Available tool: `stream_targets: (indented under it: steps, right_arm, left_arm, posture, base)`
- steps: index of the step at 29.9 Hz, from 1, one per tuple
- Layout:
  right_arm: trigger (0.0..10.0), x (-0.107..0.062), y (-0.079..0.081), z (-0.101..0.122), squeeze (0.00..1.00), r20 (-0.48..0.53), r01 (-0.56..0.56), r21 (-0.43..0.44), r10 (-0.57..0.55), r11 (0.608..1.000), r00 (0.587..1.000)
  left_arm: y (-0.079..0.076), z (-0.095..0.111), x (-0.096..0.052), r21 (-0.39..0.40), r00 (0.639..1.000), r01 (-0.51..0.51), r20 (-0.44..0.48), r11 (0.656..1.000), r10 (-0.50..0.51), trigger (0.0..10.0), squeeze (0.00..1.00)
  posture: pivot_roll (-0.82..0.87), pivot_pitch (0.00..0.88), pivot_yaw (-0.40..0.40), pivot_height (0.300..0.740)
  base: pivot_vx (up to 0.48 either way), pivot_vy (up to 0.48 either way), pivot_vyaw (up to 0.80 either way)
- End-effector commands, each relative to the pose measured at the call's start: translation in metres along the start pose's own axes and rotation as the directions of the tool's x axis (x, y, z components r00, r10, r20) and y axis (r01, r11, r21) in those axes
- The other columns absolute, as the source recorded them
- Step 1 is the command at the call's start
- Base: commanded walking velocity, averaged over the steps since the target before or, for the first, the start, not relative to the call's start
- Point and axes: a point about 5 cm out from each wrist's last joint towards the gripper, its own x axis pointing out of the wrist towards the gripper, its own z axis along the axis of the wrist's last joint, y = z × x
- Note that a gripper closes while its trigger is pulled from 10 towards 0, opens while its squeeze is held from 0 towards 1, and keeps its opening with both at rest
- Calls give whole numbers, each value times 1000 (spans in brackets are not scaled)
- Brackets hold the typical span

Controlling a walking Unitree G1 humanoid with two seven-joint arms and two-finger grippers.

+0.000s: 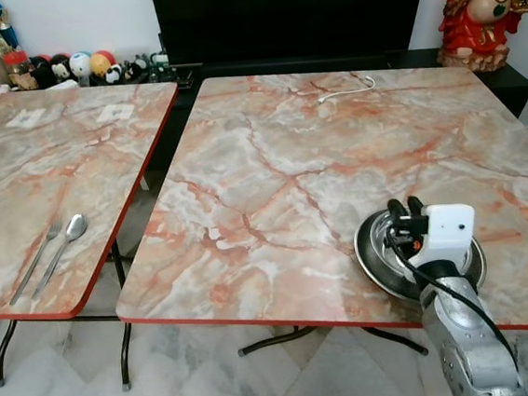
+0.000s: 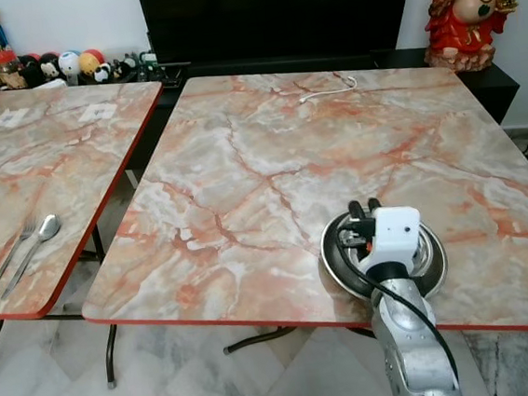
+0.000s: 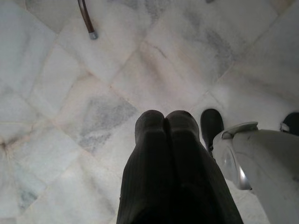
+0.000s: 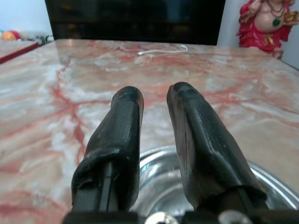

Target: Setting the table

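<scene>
One steel plate [image 1: 382, 260], one fork [image 1: 38, 259], one spoon [image 1: 65, 240], two tables [image 1: 271, 178].

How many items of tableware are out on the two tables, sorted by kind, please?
Steel plate: 1, right table, under the right gripper
Fork: 1, left table
Spoon: 1, left table
Total: 3

Right gripper [image 1: 405, 209]: above a plate [image 1: 374, 255], which sits on the near edge of the right-hand table [image 1: 290, 177].
Cable [image 1: 347, 88]: far ahead of the gripper, at the table's back edge.
Figurine [image 1: 487, 8]: beyond, ahead-right.
Second table [image 1: 46, 172]: well left of the gripper, bearing a fork [image 1: 36, 261] and spoon [image 1: 62, 252] side by side.
Toys [image 1: 74, 66]: behind it.
</scene>
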Motion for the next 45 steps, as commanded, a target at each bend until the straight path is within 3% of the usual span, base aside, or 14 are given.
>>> stream_targets:
  steps: [1, 8, 45]
  right_arm:
    - [10000, 1, 0, -3, 0, -1, 8, 11, -8, 1000, 1000]
    - [10000, -1, 18, -5, 0, 12, -18, 93, 17, 995, 1000]
    - [10000, 9, 24, -7, 0, 19, -14, 142, 12, 990, 1000]
  left_arm:
    - [1, -5, -1, -26, 1000, -11, -14, 1000, 11, 10000, 0]
    - [1, -8, -2, -10, 1000, -10, -24, 1000, 10, 10000, 0]
    - [-1, -8, -2, -19, 1000, -13, -25, 1000, 12, 10000, 0]
  posture:
    - [2, 7, -29, 740]
    - [11, 0, -22, 740]
    - [35, 0, -37, 740]
  base:
    - [0, 0, 0]
    - [0, 464, 0]
    - [0, 480, 44]
